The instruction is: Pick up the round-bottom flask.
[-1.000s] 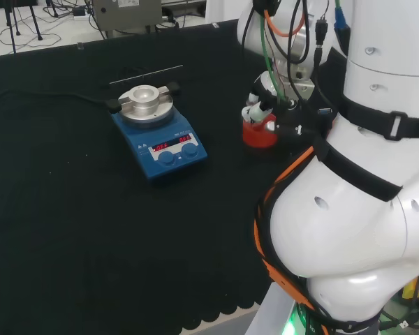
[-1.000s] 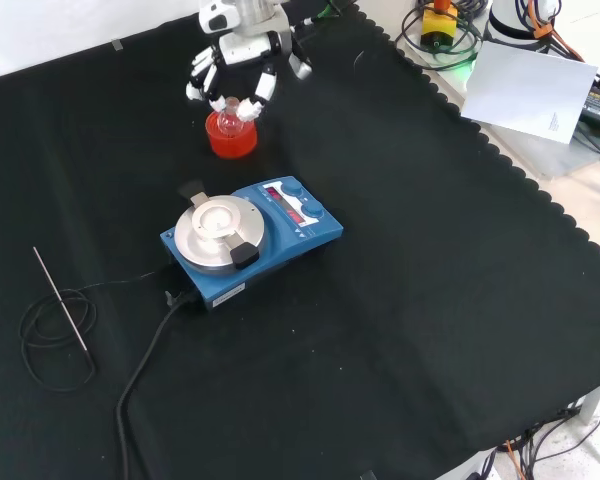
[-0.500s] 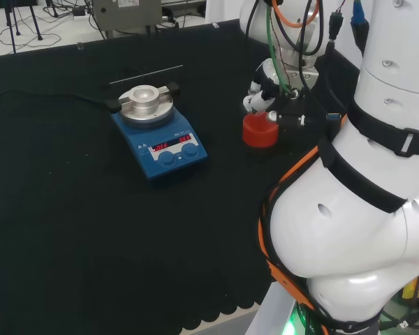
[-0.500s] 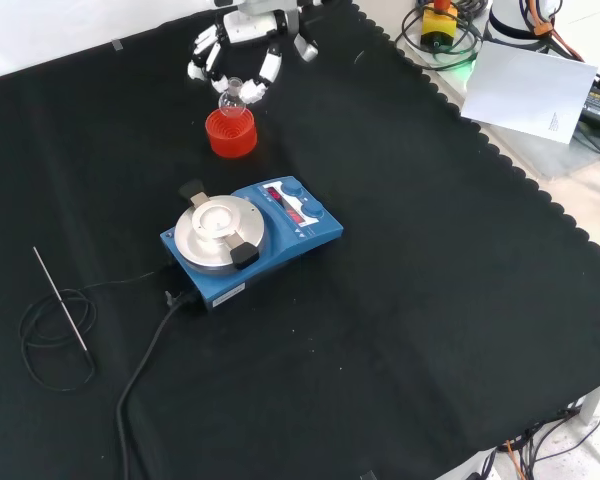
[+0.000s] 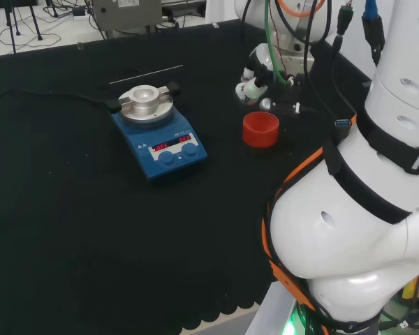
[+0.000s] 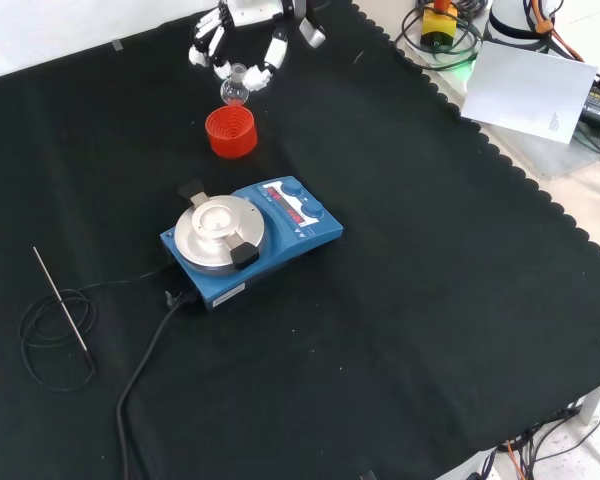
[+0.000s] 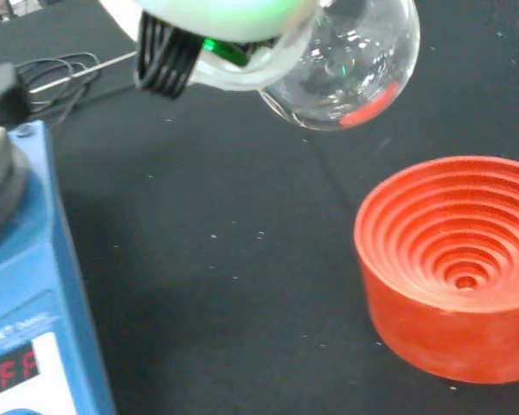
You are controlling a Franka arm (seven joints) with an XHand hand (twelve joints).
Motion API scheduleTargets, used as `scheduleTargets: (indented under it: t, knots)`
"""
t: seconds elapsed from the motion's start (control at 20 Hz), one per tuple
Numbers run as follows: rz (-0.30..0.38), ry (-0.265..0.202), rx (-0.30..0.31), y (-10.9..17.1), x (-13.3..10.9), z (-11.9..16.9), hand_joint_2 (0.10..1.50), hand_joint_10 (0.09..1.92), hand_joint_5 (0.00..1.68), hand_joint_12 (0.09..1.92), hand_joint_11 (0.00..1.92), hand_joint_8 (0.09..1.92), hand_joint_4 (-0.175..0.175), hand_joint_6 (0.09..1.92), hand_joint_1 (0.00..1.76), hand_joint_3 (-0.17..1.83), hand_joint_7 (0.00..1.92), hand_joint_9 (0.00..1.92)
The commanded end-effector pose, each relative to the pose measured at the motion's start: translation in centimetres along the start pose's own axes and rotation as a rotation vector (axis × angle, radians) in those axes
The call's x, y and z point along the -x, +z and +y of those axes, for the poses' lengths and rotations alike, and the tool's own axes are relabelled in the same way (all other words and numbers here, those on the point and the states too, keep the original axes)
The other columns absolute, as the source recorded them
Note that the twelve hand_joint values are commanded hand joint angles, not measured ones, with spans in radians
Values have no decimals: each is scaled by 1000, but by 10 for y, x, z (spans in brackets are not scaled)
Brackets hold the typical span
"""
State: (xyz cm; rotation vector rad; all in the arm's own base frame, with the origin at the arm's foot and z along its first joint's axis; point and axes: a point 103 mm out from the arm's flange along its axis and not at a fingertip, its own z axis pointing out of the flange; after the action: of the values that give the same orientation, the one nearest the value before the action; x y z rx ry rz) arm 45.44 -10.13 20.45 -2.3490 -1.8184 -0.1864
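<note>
A small clear round-bottom flask (image 6: pixel 236 90) (image 7: pixel 346 73) hangs in the air above the red ribbed stand (image 6: pixel 230 132) (image 5: pixel 260 130) (image 7: pixel 454 303), which sits bare on the black cloth. The hand (image 6: pixel 245 40) (image 5: pixel 255 73) is shut on the flask's neck, its fingers curled down around it. In the wrist view the flask's bulb floats clear of the stand, with a blurred white part of the hand (image 7: pixel 216 35) over its top. In the head view the flask itself is hard to make out among the fingers.
A blue hotplate stirrer (image 6: pixel 248 240) (image 5: pixel 159 129) with a round metal top stands in front of the stand in the front view, its black cable (image 6: pixel 145 365) trailing off. A thin metal rod (image 6: pixel 60 298) lies over a coiled wire at the front view's left.
The hand has risen with the flask, lifting it out of the red stand, which now sits bare.
</note>
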Motion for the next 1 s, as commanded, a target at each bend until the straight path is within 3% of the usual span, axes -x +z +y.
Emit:
scheduleTargets:
  t: [0.05,1.0]
  knots:
    - [-4,-27,-20,-7,-20,-7,712,654,1037,1292,346,670,47,1138,1091,786,390,611]
    - [-6,-87,-36,-26,-68,4,711,653,1041,1292,343,673,64,1129,1088,782,393,609]
